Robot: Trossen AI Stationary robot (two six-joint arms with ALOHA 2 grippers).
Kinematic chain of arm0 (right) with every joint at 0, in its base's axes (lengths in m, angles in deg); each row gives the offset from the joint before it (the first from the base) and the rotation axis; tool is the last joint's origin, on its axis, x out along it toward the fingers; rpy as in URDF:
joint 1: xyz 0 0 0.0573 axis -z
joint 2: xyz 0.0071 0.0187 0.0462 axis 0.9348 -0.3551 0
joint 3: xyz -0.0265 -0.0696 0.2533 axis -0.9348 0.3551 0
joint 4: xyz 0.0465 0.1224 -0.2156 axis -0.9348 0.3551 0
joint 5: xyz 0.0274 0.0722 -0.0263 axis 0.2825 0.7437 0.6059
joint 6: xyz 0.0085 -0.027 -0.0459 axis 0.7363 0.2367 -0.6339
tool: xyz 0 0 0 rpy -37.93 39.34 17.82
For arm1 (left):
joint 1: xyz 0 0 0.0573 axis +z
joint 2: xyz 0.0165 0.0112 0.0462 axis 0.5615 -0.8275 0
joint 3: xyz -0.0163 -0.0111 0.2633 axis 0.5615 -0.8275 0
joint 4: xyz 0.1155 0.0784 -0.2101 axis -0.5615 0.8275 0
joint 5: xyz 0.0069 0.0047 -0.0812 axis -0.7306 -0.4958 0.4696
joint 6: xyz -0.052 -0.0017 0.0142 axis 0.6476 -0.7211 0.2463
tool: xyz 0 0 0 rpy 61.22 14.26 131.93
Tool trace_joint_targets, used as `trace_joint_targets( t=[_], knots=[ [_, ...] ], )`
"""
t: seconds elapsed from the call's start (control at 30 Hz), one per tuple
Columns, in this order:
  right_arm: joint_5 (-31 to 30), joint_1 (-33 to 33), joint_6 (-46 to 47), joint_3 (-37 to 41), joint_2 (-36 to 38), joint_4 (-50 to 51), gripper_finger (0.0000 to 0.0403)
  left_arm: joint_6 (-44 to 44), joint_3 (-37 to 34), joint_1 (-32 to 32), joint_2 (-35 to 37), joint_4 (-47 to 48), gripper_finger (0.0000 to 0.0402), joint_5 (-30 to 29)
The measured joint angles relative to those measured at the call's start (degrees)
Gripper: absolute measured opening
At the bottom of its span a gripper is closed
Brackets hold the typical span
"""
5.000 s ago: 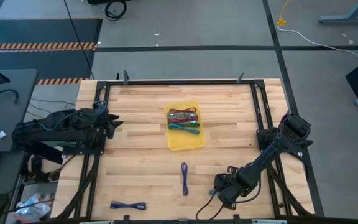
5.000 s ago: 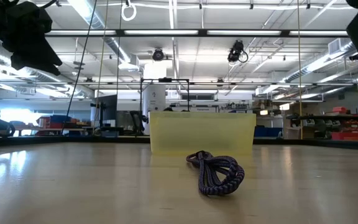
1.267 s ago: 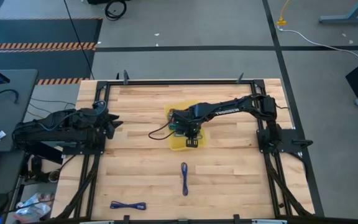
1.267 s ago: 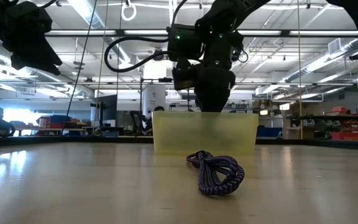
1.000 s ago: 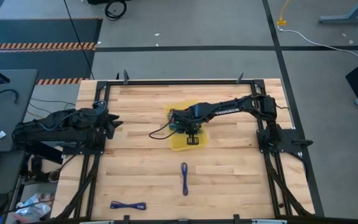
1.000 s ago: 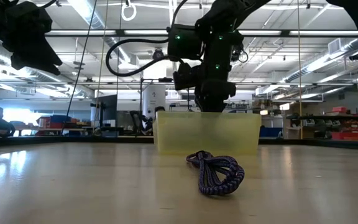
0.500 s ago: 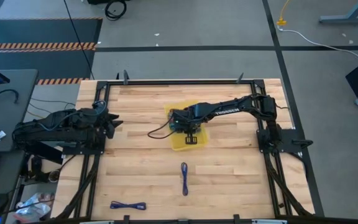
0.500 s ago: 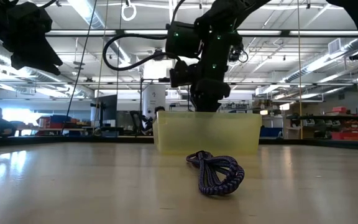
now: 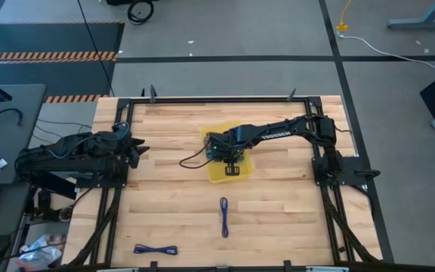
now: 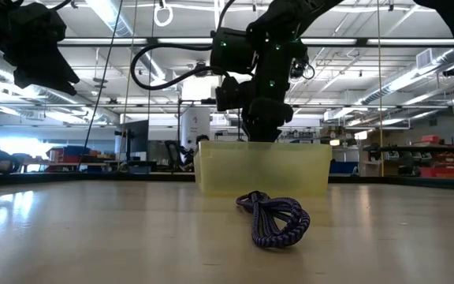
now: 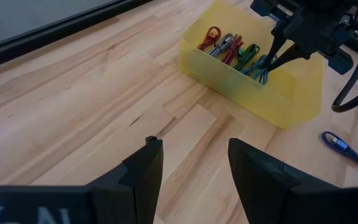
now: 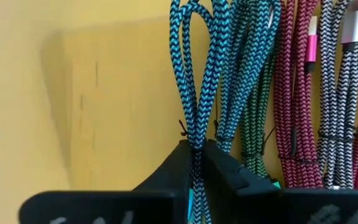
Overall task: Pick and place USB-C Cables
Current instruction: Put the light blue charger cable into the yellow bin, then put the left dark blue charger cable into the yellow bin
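Wood tabletop, and nearest the front edge is a blue cable (image 9: 155, 249) lying flat. A bit further in there's a dark purple cable (image 10: 274, 219), bunched in a loop. So two USB-C cables are out on the bare table, well apart from each other, and my guess is they're simply waiting to be collected.

Behind the purple one sits the yellow tray (image 10: 211, 170), where all the action is. The right gripper (image 12: 196, 152) reaches down into it, fingers pinched narrow around the tied middle of a teal cable (image 12: 194, 74). Grabbing it at the tie makes sense, since the whole bundle stays together. The teal one lies low in the tray next to the rest, so I'd say it's about to be dropped off, though that's a guess.

Packed beside it are a second teal bundle (image 12: 241, 62), a green one (image 12: 250, 134), maroon ones (image 12: 294, 93) and a grey one (image 12: 340, 68). That makes at least five bundles in there, but they overlap too much for an exact count.

Over at the table's left edge, the left gripper (image 11: 192, 144) just hangs with its fingers partly open and holds nothing.
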Motion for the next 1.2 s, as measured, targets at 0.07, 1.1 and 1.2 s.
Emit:
trace_joint_targets(
  t=[0.07,1.1,1.2],
  knots=[
    [-0.16,0.02,0.0,0.0,0.01,0.02,0.0041,0.0,0.0,0.01,0.0,0.01,0.0188,0.0],
    [-2.1,-0.47,0.65,-5.0,0.32,5.98,0.0115,0.0,0.0,0.01,0.0,0.02,0.0188,0.0],
    [-2.04,-0.99,1.43,-11.21,0.42,8.91,0.0116,0.0,0.0,0.01,0.0,0.02,0.0188,0.02]
  ],
)
